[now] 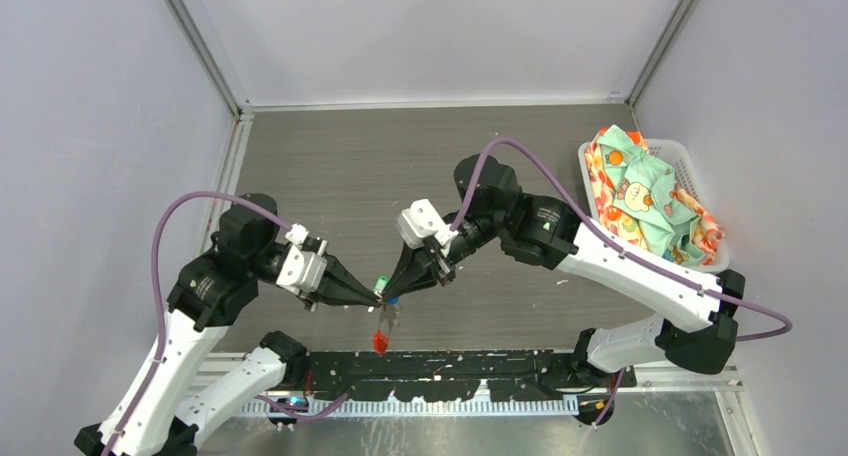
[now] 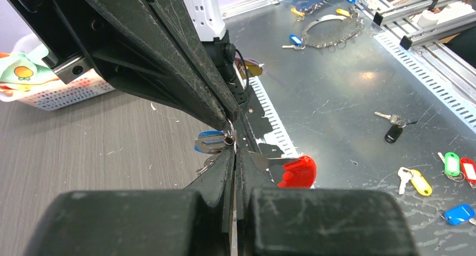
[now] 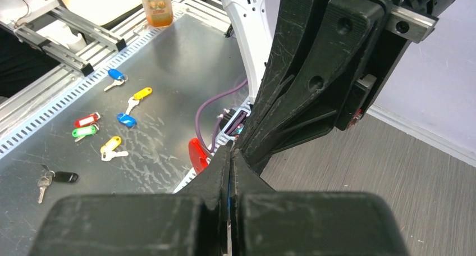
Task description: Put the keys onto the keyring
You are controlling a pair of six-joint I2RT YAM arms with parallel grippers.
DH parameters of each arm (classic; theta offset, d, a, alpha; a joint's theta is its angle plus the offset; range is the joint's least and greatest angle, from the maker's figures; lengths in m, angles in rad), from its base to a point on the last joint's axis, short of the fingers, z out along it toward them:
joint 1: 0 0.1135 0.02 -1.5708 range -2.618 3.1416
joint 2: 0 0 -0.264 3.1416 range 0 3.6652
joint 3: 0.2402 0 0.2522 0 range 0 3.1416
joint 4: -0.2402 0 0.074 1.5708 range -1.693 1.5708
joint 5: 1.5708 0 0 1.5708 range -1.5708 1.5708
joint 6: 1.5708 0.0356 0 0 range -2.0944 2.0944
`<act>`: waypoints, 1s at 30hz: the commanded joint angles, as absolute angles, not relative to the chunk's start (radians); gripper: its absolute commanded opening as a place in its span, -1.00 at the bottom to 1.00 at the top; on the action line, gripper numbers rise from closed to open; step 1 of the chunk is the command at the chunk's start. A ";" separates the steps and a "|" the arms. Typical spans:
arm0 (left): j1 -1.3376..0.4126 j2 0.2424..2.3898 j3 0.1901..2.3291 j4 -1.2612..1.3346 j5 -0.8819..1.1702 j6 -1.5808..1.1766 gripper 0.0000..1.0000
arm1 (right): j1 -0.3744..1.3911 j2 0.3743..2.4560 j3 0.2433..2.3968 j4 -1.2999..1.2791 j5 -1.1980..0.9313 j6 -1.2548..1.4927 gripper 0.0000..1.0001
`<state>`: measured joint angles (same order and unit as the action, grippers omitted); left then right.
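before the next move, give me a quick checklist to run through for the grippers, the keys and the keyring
1. Left gripper shut: ok.
2. Right gripper shut: ok.
3. The two grippers' tips meet point to point: ok.
4. Keyring up at the tips, its red loop hanging below them: ok. Which gripper pinches it: cannot tell.
5. Blue key right at the fingertips, next to a small metal ring: ok. Threaded onto the keyring: cannot tell.
6. Green key sits between the tips in the top view: ok. Already on the keyring: cannot tell.
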<state>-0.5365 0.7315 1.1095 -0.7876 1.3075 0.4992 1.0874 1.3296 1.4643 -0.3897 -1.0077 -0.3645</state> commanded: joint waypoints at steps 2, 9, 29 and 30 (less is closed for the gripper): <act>-0.540 0.740 1.158 -0.799 1.306 0.527 -0.99 | 1.095 1.286 1.456 -0.375 -1.025 -0.376 -0.98; -0.540 0.742 1.161 -0.799 1.302 0.526 -1.00 | 1.095 1.274 1.453 -0.401 -1.030 -0.389 -0.98; -0.540 0.739 1.167 -0.799 1.295 0.522 -0.99 | 1.094 1.263 1.449 -0.472 -1.035 -0.427 -0.98; -0.539 0.741 1.167 -0.799 1.295 0.522 -0.99 | 1.094 1.262 1.447 -0.474 -1.034 -0.427 -0.98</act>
<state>-0.5369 0.7422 1.1275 -0.8124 1.2922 0.5098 1.0874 1.3018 1.4475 -0.4587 -1.0142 -0.4168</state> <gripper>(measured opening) 0.010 0.020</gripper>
